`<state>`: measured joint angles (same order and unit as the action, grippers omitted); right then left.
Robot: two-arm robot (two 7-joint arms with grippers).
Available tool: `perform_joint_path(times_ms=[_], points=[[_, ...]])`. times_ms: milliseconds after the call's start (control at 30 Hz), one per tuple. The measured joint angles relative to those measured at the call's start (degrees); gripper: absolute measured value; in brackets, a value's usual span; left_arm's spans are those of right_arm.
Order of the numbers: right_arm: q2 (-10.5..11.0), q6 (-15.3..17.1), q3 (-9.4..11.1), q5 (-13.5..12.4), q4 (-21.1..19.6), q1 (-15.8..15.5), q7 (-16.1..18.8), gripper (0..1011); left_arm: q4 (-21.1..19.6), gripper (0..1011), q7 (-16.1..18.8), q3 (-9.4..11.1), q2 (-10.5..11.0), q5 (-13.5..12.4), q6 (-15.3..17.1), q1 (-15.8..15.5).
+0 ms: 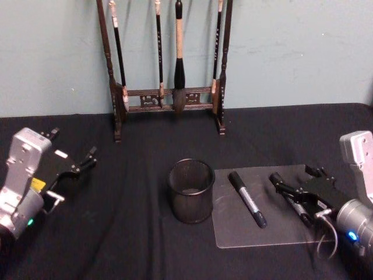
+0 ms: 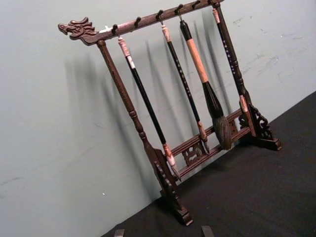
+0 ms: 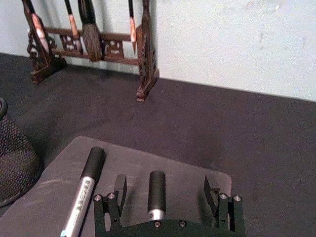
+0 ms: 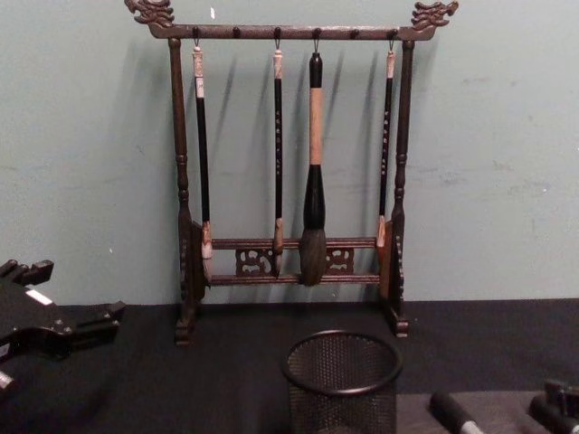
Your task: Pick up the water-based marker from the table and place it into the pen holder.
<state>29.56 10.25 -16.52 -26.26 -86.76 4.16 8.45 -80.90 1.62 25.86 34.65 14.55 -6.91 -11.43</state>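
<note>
Marker (image 3: 157, 190) sits flat between the spread fingers (image 3: 120, 185) of the right gripper (image 3: 165, 183), looks light, stiff and slick, so I'd pinch mid-barrel; left gripper (image 1: 74, 143) idles well off, fingers spread too.

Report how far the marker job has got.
Done: nothing yet. The pen holder looks empty, and one marker lies loose on the clear sheet. In hand: the right gripper sits open astride a second marker, not gripping. The left gripper is parked open at the left. Left: close, lift, carry to the holder, drop it in.
</note>
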Motion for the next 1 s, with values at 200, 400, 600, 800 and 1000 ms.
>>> perform_joint_path(times_ms=[200,400,600,800,1000], points=[[-0.6,1.6,-0.1,0.6,0.8,0.4,1.2,1002,0.0,1009,0.0,0.0,0.0,0.0,0.0,0.0],[-1.6,2.2,-0.1,2.5,2.0,0.5,2.5,1002,0.0,1009,0.0,0.0,0.0,0.0,0.0,0.0],[-2.3,2.2,-0.1,3.9,3.1,0.6,3.4,1002,0.0,1009,0.0,0.0,0.0,0.0,0.0,0.0],[-3.2,2.2,0.3,5.2,3.8,0.5,4.3,1002,0.0,1009,0.0,0.0,0.0,0.0,0.0,0.0],[-3.9,2.2,1.1,6.5,3.9,0.2,4.7,1002,0.0,1009,0.0,0.0,0.0,0.0,0.0,0.0]])
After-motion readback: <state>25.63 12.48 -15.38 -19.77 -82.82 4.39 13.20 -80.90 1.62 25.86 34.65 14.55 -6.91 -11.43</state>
